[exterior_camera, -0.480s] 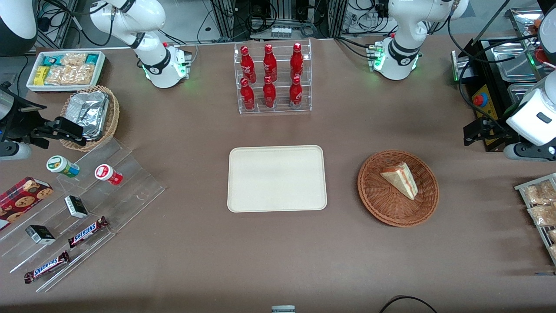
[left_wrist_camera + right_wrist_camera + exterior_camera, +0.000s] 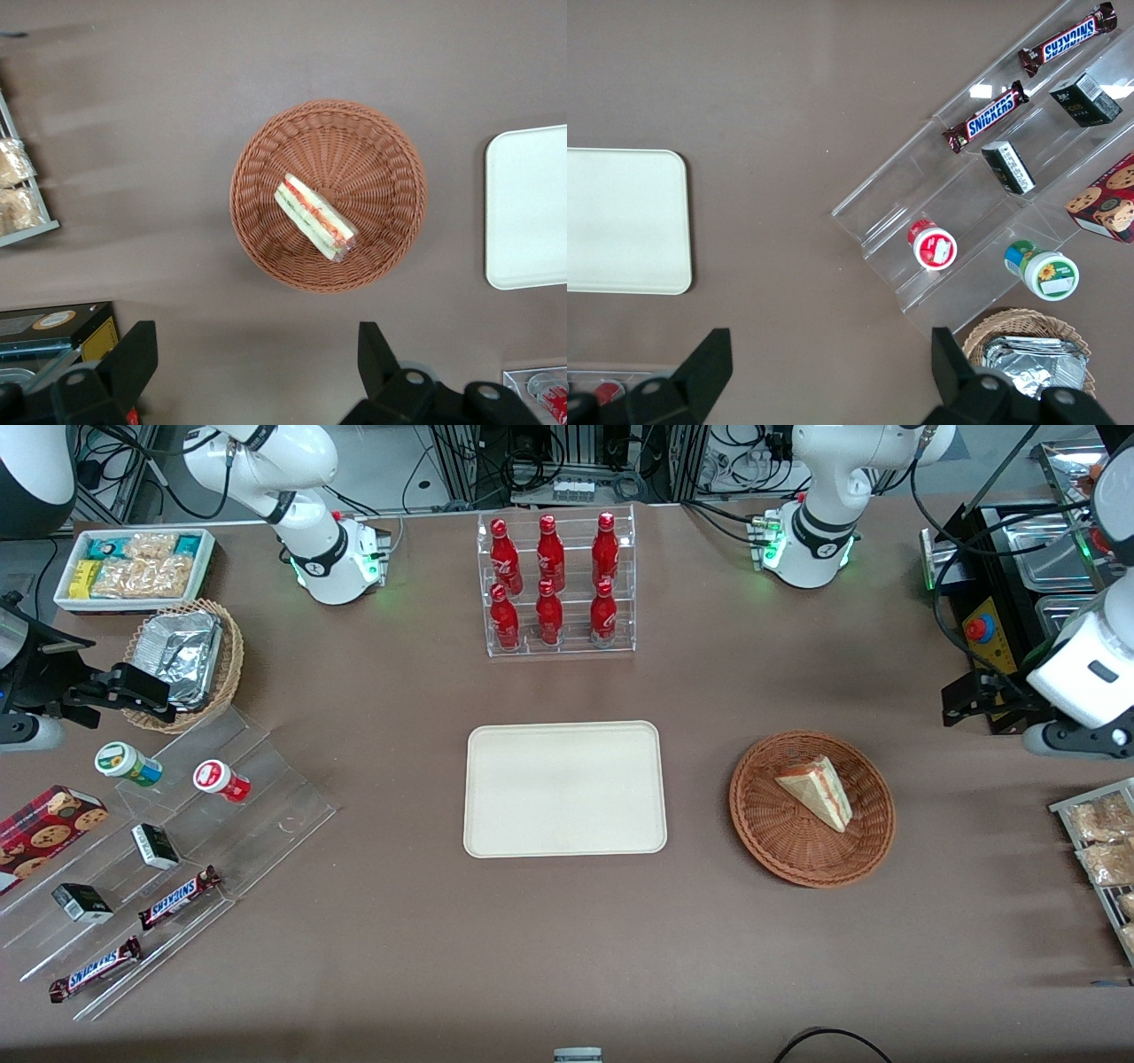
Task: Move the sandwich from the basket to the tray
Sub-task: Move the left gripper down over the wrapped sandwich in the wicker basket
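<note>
The gripper (image 2: 252, 354) hangs with fingers spread wide, high above bare table beside the basket (image 2: 762, 825). Nothing covers the basket; only the sandwich (image 2: 817, 791) lies in it. Bare brown table separates basket from tray (image 2: 505, 815). The bottle rack (image 2: 558, 584) stands near the tray, farther from the front camera.

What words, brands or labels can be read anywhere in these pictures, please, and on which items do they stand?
"SNICKERS": on two chocolate bars lying on the clear stepped stand.
Red bottles in the clear rack: white script, too small to read.
Red-lidded cup, green-lidded cup, dark small boxes, cookie box: print unreadable.
Sandwich, basket, tray: no text.
The gripper hangs open above the table beside the basket: no text.
</note>
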